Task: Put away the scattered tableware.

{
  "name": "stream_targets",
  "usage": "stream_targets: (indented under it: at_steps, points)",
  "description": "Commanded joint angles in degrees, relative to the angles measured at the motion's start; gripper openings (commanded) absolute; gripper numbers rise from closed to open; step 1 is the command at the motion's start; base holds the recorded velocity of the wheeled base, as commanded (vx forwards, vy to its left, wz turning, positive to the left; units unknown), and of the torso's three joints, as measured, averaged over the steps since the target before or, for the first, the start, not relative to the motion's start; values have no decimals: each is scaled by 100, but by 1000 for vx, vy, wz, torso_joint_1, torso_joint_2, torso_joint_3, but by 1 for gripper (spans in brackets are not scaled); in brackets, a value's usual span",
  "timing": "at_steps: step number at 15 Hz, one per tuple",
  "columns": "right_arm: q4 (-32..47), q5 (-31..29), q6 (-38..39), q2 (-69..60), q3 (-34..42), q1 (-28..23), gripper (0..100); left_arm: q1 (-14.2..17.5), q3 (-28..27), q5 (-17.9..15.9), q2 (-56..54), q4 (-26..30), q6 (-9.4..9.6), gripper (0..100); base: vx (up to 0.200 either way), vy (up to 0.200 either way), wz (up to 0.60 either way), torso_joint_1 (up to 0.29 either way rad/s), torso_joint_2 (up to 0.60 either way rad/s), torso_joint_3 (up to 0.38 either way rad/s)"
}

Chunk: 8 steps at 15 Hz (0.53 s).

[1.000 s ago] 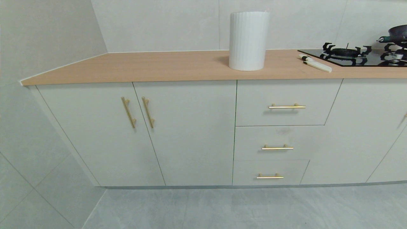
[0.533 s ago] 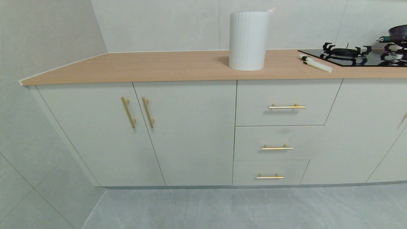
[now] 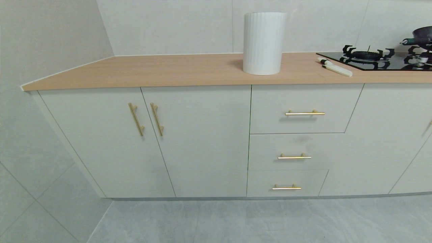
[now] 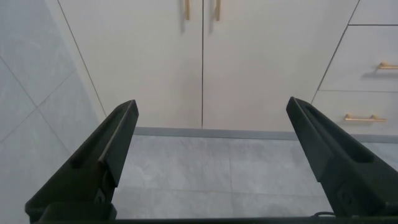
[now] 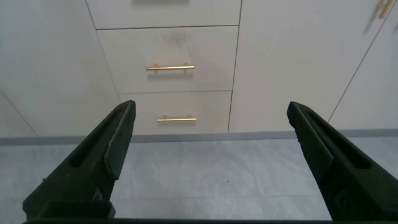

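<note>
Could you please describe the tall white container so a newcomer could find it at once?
Start at the wooden countertop; above the drawers, left of the hob, stands the white container. It alone is tall, upright and ribbed; the pale utensils beside it lie flat.

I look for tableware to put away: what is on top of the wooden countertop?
A tall white ribbed container, a white utensil lying beside the black gas hob, and a dark pan on it. The container's wall hides its inside.
</note>
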Motion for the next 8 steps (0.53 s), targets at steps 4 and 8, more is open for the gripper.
stream_targets:
  at_steps: [4, 8]
  points:
    - [22, 23, -31, 13, 20, 2, 100, 1, 0, 3, 7, -1, -6, 100, 0, 0, 0, 0, 0, 0]
    - [22, 23, -4, 13, 20, 2, 100, 1, 0, 3, 7, -1, 21, 100, 0, 0, 0, 0, 0, 0]
